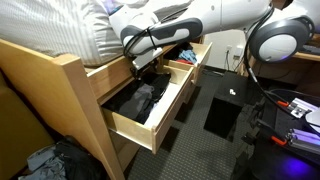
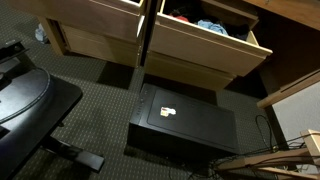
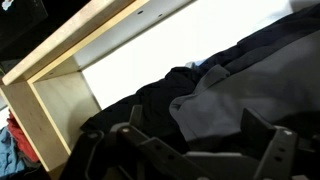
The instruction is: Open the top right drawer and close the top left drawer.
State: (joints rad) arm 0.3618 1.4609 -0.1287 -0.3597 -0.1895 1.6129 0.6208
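The top left drawer (image 1: 150,128) is pulled far out and holds dark grey and black clothes (image 1: 140,103). It also shows in an exterior view (image 2: 95,42). The top right drawer (image 1: 190,62), with light wood inner sides, stands open beyond it; in an exterior view (image 2: 215,55) it holds red and blue items. My gripper (image 1: 146,63) hangs over the back part of the top left drawer. In the wrist view the gripper (image 3: 196,142) is open and empty, its fingers spread just above a grey garment (image 3: 240,85), with the drawer's pine wall (image 3: 75,40) ahead.
A black box (image 2: 180,122) lies on the dark carpet in front of the drawers; it shows too in an exterior view (image 1: 224,116). A striped bed cover (image 1: 60,30) lies above the wooden bed frame (image 1: 55,80). Cables and equipment (image 1: 295,115) sit on the floor.
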